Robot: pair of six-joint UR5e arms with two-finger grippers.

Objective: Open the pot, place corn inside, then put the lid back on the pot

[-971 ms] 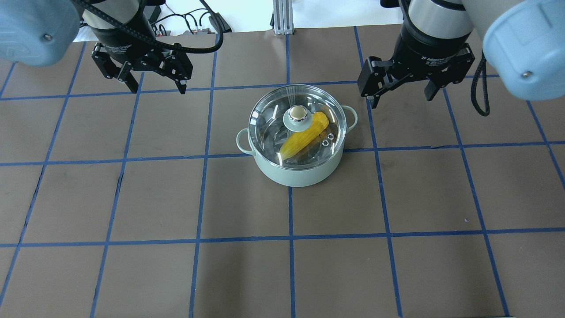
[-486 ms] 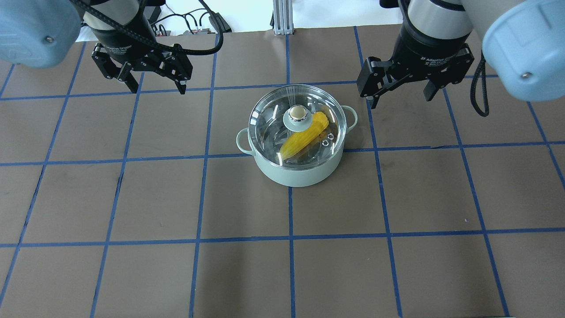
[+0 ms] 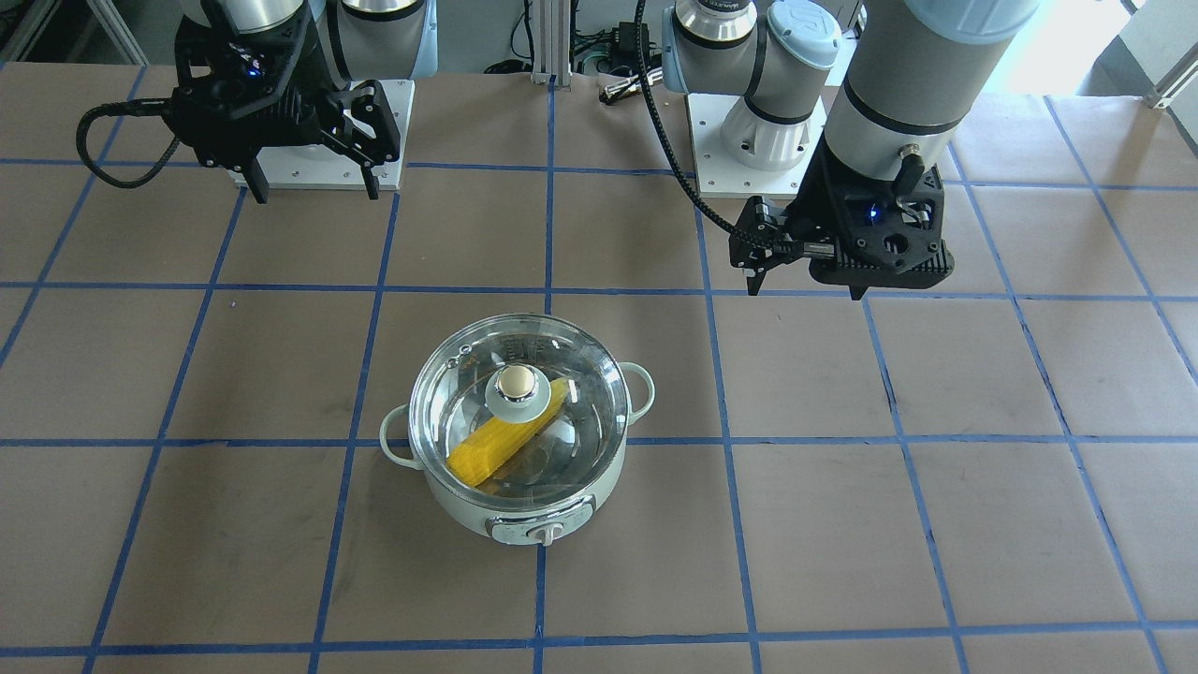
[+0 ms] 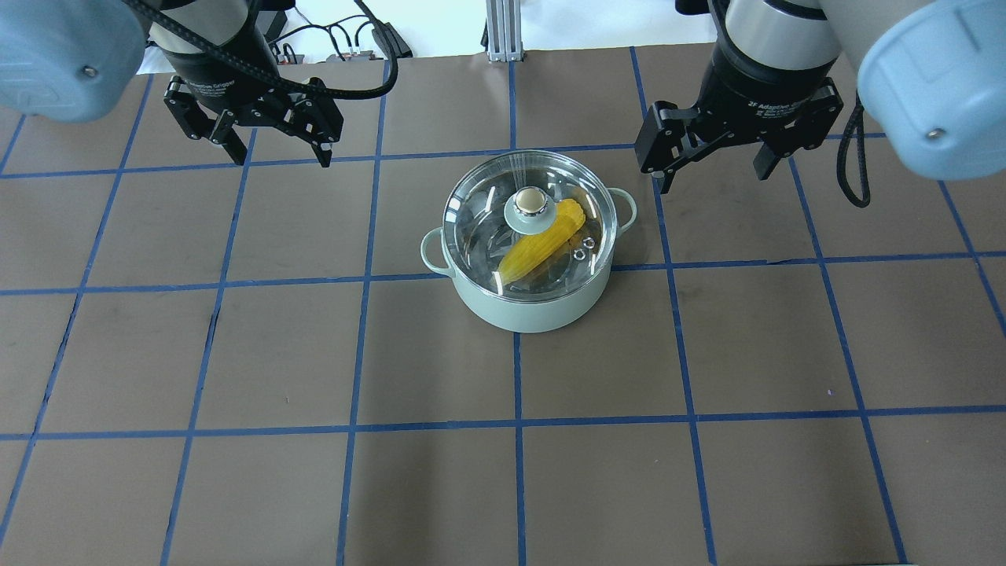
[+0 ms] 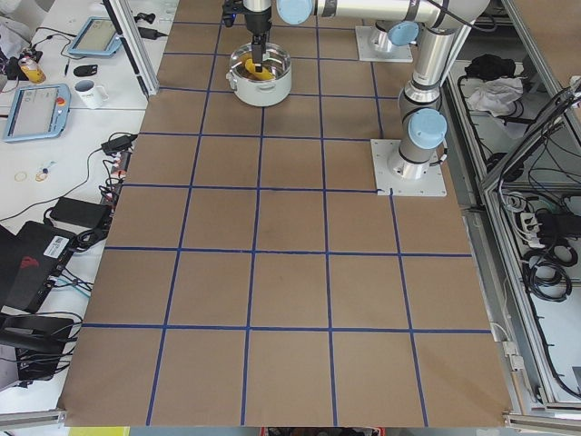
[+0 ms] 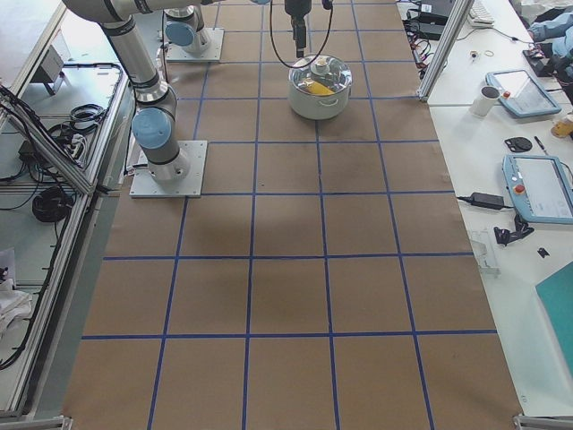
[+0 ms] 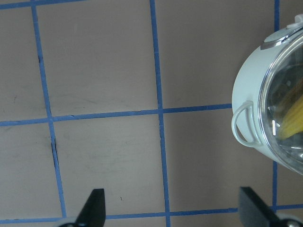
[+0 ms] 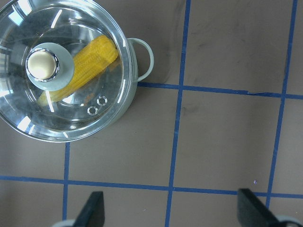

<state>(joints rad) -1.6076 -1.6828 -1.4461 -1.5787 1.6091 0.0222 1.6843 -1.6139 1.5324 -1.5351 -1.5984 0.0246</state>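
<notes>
Corn (image 4: 542, 248) is in the pot (image 4: 534, 310), plain to see through the glass, and the lid (image 4: 525, 222) sits level on the rim with its wooden knob (image 4: 531, 202) up top. The pot stands near the middle of the brown gridded surface (image 4: 236, 354). The ear lies on a diagonal across the pot's floor. Its thick end points away from the robot and toward its right, and the tapered tip comes back toward the robot's left, passing under the knob. Left pincer (image 4: 279, 157) hangs on the far side, well off to the pot's left, fingers spread wide and holding nothing. Right pincer (image 4: 715, 179) is the same story on the other side: spread and empty, closer to the pot but apart from it. By my read every step is done: corn in, lid on. All that seems left is for both arms to pull clear without clipping that knob or nudging the pot.
</notes>
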